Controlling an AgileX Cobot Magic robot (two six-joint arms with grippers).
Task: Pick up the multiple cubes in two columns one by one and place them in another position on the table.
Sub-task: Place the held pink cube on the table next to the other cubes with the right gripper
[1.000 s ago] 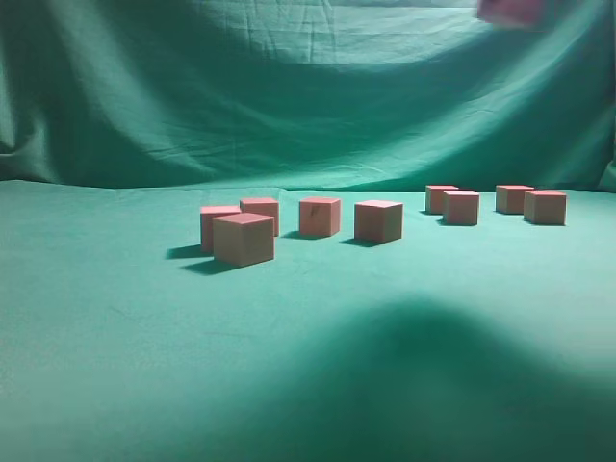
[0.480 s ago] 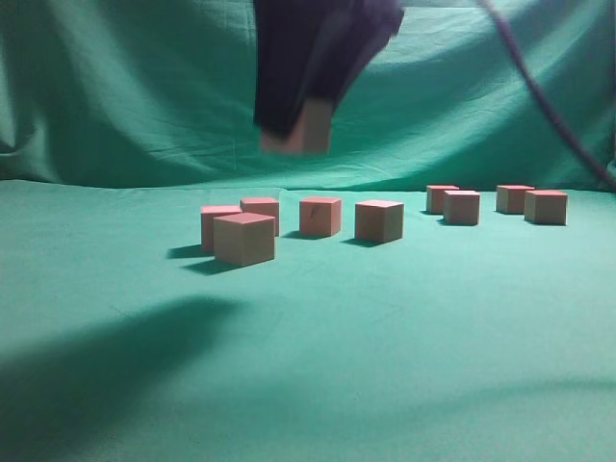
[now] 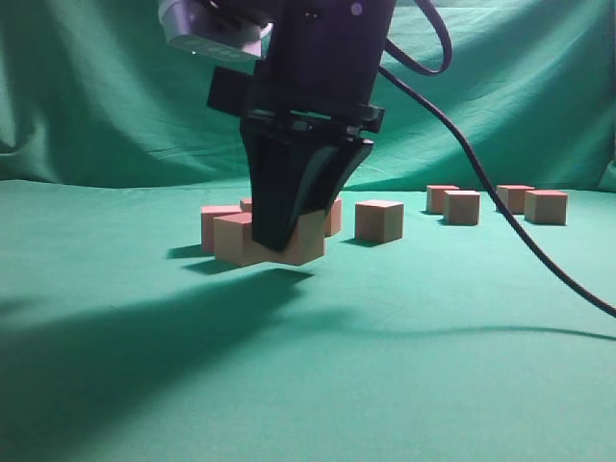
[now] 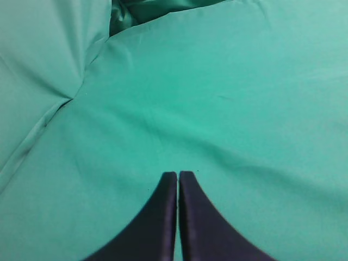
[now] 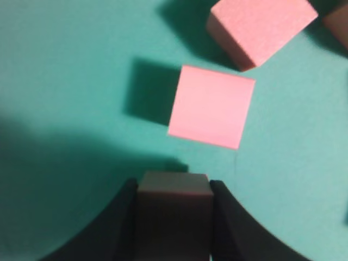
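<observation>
Item: right gripper (image 3: 289, 241), carried low over the table (image 3: 433, 385). I read its fingers as part-closed on one cube, the held cube (image 5: 174, 204), which the right wrist view shows clamped between both inner faces. In the exterior view that block (image 3: 306, 243) hangs just beside the nearest set-down cube (image 3: 234, 241); whether it touches the green cloth yet I cannot tell.

Item: left gripper (image 4: 178, 179), tips pressed together, nothing between them, over bare cloth away from the work.

Item: placed group, left of centre. I count the near cube, a second cube (image 3: 218, 223) behind it, and a lone cube (image 3: 378, 220) to the right, all resting flat. Slivers of two more show at either side of the gripper body, so I judge about six delivered once this one is let go.

Item: source stock, far right. Four cubes stand in two short columns, among them the inner front cube (image 3: 461, 207) and the outermost cube (image 3: 546, 206). I judge the task roughly half done, these four left to move.

Item: obscured matter. The gripper housing covers the middle of the placed group. The wrist view shows a cube directly ahead (image 5: 211, 107) and a tilted-looking neighbour (image 5: 260, 27), partly cropped at the frame edge.
</observation>
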